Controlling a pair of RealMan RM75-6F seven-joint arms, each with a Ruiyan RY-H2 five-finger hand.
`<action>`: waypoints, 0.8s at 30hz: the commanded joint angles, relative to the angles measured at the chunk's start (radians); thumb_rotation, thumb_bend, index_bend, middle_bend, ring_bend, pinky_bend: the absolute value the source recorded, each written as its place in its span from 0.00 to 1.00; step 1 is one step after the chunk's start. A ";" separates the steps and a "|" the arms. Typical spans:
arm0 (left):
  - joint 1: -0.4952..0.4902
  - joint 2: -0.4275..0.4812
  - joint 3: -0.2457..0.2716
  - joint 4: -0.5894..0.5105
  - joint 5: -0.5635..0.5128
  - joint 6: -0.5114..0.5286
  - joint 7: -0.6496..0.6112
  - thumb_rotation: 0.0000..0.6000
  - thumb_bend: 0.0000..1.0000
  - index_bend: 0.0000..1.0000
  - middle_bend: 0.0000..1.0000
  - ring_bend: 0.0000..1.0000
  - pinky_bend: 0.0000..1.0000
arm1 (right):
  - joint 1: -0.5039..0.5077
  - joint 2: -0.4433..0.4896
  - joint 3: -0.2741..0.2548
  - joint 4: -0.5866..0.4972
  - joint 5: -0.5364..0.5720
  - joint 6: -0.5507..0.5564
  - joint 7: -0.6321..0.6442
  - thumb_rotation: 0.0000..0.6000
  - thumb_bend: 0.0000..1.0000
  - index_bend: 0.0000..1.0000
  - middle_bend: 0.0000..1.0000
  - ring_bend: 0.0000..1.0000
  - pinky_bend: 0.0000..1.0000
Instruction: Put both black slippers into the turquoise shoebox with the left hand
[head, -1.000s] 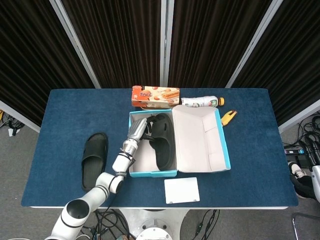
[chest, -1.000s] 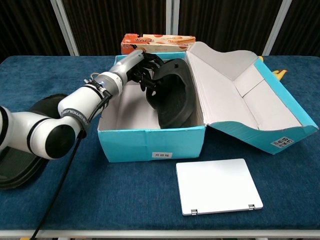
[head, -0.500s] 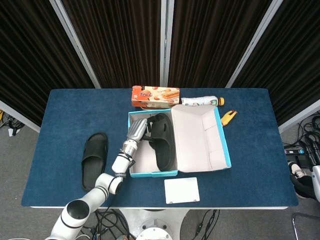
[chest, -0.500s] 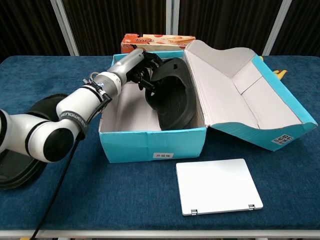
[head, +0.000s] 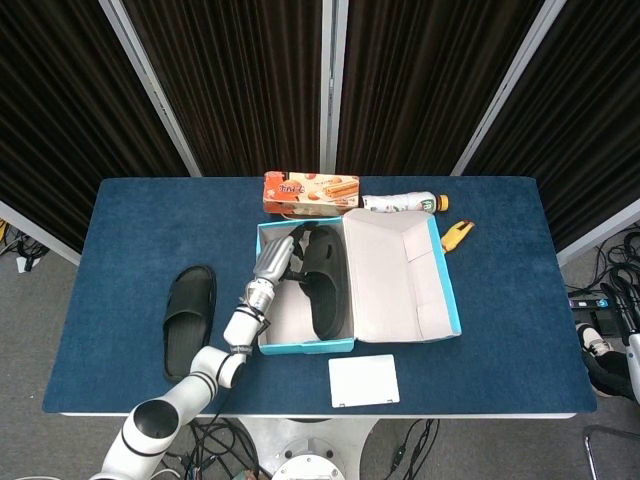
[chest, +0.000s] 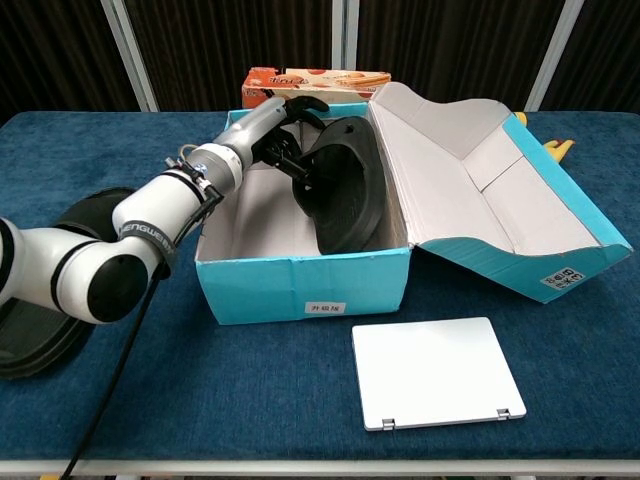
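**One slipper boxed, one to go**

Left hand (chest: 285, 125) inside turquoise shoebox (chest: 300, 285), fingers apart, off the boxed slipper (chest: 345, 195) (propped vs lid-side wall). Second slipper (head: 188, 318) on table, to hand's left, long axis front-to-back. Right hand partly seen.

My left arm (chest: 120, 235) stretches forward and right, forearm angled up, wrist straight. My left hand (chest: 283, 128) is at the far end, dark fingers (chest: 305, 103) spread apart and curled slightly, gripping nothing. My right hand is partly in the head view, at its right edge.
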 joint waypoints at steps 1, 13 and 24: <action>-0.002 0.001 -0.001 0.011 0.005 0.009 -0.001 1.00 0.00 0.11 0.04 0.10 0.41 | -0.001 0.001 -0.001 0.000 -0.001 0.002 0.002 1.00 0.12 0.00 0.00 0.00 0.00; 0.030 0.140 0.022 -0.152 0.045 0.045 0.075 1.00 0.00 0.11 0.03 0.08 0.33 | -0.003 -0.003 -0.003 0.002 -0.019 0.010 0.006 1.00 0.12 0.00 0.00 0.00 0.00; 0.131 0.432 0.013 -0.619 0.003 0.054 0.363 1.00 0.00 0.11 0.03 0.08 0.31 | -0.012 -0.008 -0.007 0.011 -0.032 0.027 0.014 1.00 0.12 0.00 0.00 0.00 0.00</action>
